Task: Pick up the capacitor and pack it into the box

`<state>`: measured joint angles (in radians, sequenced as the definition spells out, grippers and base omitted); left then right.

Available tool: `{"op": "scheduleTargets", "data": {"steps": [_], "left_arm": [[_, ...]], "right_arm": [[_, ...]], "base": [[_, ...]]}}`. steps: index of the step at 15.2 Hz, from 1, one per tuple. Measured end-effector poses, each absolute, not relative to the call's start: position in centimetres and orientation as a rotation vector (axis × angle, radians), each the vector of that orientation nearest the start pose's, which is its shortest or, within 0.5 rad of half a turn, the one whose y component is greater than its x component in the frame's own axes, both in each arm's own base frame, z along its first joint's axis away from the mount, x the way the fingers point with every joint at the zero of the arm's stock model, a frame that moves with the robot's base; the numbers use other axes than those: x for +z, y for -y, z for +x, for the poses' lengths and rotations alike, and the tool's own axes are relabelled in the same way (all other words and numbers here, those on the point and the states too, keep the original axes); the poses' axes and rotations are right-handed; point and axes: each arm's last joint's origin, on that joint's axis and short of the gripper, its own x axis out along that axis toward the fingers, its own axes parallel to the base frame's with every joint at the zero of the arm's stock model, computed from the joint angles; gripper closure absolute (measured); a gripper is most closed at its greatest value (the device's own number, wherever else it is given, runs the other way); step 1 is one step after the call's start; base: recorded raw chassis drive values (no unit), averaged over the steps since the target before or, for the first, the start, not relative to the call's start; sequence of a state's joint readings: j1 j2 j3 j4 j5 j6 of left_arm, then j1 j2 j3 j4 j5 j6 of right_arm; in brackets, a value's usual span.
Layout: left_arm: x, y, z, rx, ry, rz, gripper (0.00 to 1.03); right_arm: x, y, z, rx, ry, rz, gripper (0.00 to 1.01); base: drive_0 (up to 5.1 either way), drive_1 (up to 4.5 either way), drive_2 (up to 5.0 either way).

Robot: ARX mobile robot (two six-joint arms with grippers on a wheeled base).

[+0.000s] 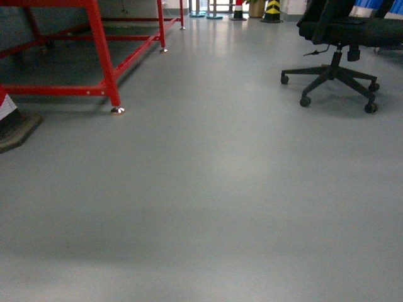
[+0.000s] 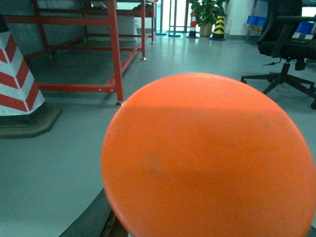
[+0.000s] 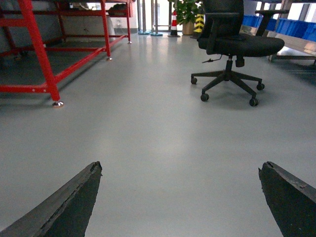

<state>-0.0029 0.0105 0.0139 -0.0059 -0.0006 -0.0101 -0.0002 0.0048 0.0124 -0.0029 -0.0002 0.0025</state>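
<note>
Right gripper (image 3: 180, 197) stood wide over bare grey floor (image 1: 208, 207). Orange disc (image 2: 210, 158) filled left wrist view; left gripper most likely held it. Farther: red frame (image 1: 101, 56), black office chair (image 1: 337, 56). No box seen nearby.

Three low, forward-facing views over grey floor (image 1: 208, 201), all sharing red frame (image 1: 101, 44) and office chair (image 3: 229, 47).
</note>
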Motion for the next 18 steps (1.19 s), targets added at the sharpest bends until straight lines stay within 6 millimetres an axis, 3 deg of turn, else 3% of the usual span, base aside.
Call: {"op": "scheduleTargets", "data": {"steps": [18], "left_arm": [[16.68,0.03,9.75,-0.002,-0.004,-0.01,0.59]], "right_arm": [[16.68,0.0,9.72,0.0,0.002,0.002,0.03]], "base": [[-5.0,2.42,2.4]]}}
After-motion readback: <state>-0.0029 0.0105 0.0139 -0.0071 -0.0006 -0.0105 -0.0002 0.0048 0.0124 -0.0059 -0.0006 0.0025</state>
